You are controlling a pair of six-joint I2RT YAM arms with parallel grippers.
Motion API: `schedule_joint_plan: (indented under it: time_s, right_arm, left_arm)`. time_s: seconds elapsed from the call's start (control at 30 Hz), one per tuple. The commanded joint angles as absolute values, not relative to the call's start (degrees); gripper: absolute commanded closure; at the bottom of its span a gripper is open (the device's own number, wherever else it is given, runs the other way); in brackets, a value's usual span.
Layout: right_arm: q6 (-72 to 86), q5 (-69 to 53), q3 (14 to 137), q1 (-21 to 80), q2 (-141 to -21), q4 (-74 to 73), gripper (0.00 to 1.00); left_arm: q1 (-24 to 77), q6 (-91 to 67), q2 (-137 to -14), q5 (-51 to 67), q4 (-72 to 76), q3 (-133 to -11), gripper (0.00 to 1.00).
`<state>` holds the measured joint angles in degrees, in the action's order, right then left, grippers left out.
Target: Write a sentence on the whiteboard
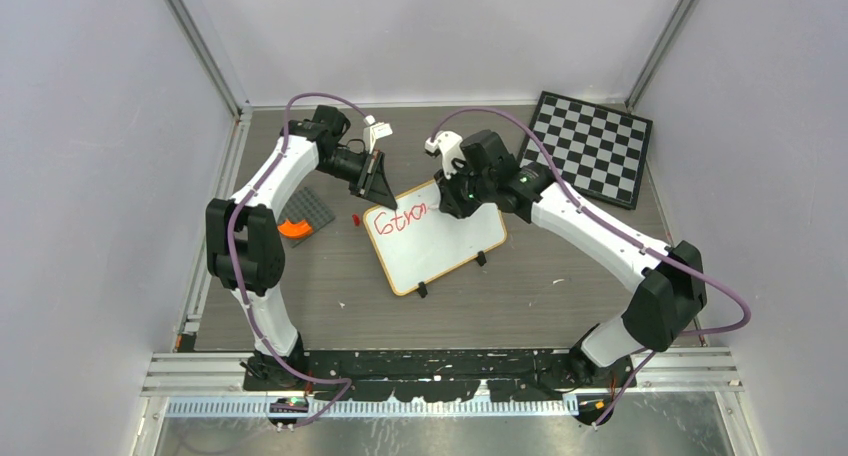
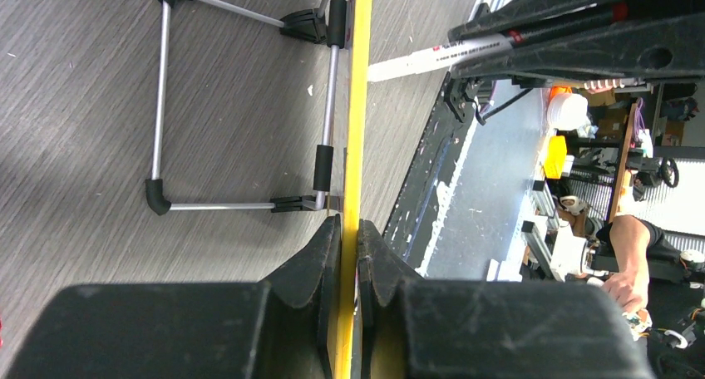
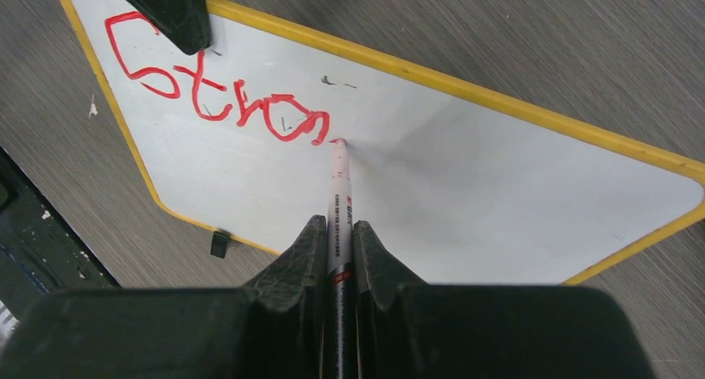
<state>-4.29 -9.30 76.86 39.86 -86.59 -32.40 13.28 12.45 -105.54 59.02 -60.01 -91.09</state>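
The whiteboard point(image 1: 447, 248) lies tilted at mid-table, its yellow rim point(image 2: 359, 105) seen edge-on in the left wrist view. My left gripper point(image 1: 385, 198) point(image 2: 349, 229) is shut on that rim at the board's far left corner. Red letters of the sentence point(image 1: 398, 219) point(image 3: 224, 96) read roughly "Stron" along the board's top. My right gripper point(image 1: 447, 204) point(image 3: 338, 229) is shut on a white marker point(image 3: 340, 192), whose red tip touches the whiteboard point(image 3: 482, 179) just right of the last letter. The marker point(image 2: 432, 57) also shows beyond the rim.
A black-and-white checkered board point(image 1: 595, 146) lies at the back right. An orange piece on a dark grey plate point(image 1: 298, 223) sits left of the whiteboard, with a small red cap point(image 1: 356, 219) beside its corner. The board's wire stand point(image 2: 162, 105) rests on the table.
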Motion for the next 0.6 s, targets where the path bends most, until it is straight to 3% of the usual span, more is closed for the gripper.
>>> schedule_joint_plan:
  time_s: [0.0,0.57]
  right_arm:
    - [-3.6,-9.0,79.2,38.9,-83.8,-32.0,1.00]
    - [-3.4,-7.3,82.4,38.7,-87.1,-30.5,1.00]
  left_arm:
    - [13.6,12.1,-105.5,58.8,-60.8,-92.8,1.00]
    - [13.5,12.4,-105.3,58.8,-60.5,-92.1,1.00]
